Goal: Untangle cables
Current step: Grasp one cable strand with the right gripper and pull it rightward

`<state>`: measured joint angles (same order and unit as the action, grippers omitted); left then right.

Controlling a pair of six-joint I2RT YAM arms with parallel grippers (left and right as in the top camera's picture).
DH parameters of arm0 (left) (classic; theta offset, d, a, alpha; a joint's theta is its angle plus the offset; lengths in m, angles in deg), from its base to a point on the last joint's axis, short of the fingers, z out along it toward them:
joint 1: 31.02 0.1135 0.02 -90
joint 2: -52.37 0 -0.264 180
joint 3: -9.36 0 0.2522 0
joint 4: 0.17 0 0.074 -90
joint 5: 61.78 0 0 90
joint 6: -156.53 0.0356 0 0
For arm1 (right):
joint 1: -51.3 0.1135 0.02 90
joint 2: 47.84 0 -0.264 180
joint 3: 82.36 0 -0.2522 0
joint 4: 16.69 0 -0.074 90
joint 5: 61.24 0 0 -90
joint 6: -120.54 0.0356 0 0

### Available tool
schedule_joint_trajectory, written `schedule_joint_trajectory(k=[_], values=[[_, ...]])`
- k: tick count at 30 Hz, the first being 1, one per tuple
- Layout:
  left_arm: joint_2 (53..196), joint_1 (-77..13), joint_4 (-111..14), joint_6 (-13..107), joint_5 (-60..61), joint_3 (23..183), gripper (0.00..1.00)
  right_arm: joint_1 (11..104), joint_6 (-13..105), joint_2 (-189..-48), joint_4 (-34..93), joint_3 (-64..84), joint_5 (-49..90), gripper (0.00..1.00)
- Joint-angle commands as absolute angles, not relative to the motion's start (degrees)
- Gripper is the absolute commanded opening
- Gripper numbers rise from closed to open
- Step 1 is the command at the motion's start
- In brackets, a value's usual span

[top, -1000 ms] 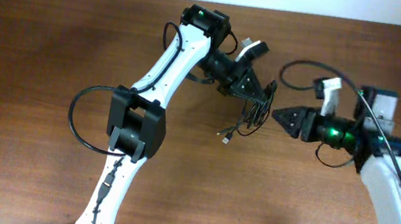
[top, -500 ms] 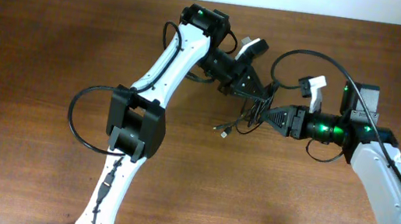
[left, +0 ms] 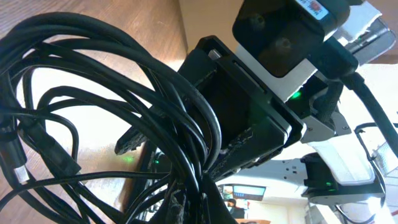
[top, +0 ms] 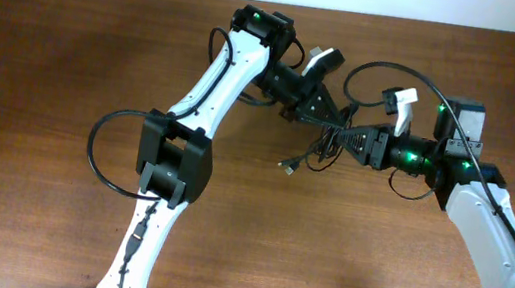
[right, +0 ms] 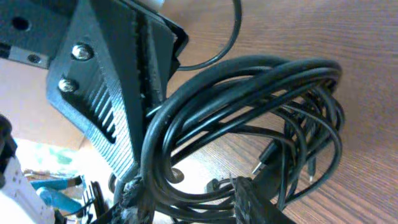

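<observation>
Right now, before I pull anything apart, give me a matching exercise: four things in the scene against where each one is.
Things
1. left hand
2. right hand
3. cables
4. loose plug

Places
A. hanging in the air, lower left of the bundle
B. comes in from the right side of the overhead view
C. bunched where the two hands meet
D. comes in from the upper left, clamped on the strands

Pairs: 1-D, 2-B, 3-C, 4-A
</observation>
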<state>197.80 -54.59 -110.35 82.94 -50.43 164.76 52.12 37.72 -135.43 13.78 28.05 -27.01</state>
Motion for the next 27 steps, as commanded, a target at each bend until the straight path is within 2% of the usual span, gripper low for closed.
schedule_joint_trajectory(k=[1, 4, 5, 7, 9, 12, 17, 21, 27], values=[[195.6, -54.9, -110.7, 82.1, -53.1, 165.7, 0.00, 54.4, 40.3, -135.7, 12.0, 27.6, -21.5, 0.41], [195.6, -54.9, -110.7, 82.1, -53.5, 165.7, 0.00, 56.7, 44.0, -135.7, 8.6, 27.6, -16.2, 0.40], [195.6, -54.9, -110.7, 82.1, -53.5, 165.7, 0.00, 57.2, 44.6, -135.7, 7.6, 27.6, -14.9, 0.30], [195.6, -54.9, -110.7, 82.1, -53.5, 165.7, 0.00, 57.3, 44.6, -135.7, 6.4, 27.6, -14.9, 0.24], [195.6, -54.9, -110.7, 82.1, -53.7, 165.7, 0.00, 57.3, 44.5, -135.7, 6.2, 27.6, -14.9, 0.04], [195.6, -54.9, -110.7, 82.2, -51.8, 165.7, 0.00, 55.3, 44.5, -135.4, 7.9, 27.6, -15.2, 0.04], [195.6, -54.9, -110.7, 82.5, -35.2, 165.7, 0.00, 49.9, 44.5, -129.3, 14.3, 27.6, -19.1, 0.04], [195.6, -54.9, -109.6, 82.8, -21.3, 165.7, 0.00, 47.6, 44.3, -125.6, 24.3, 27.6, -18.6, 0.04], [195.6, -54.9, -108.6, 82.5, -10.8, 165.7, 0.00, 47.0, 41.7, -125.6, 40.2, 27.6, -0.6, 0.04]])
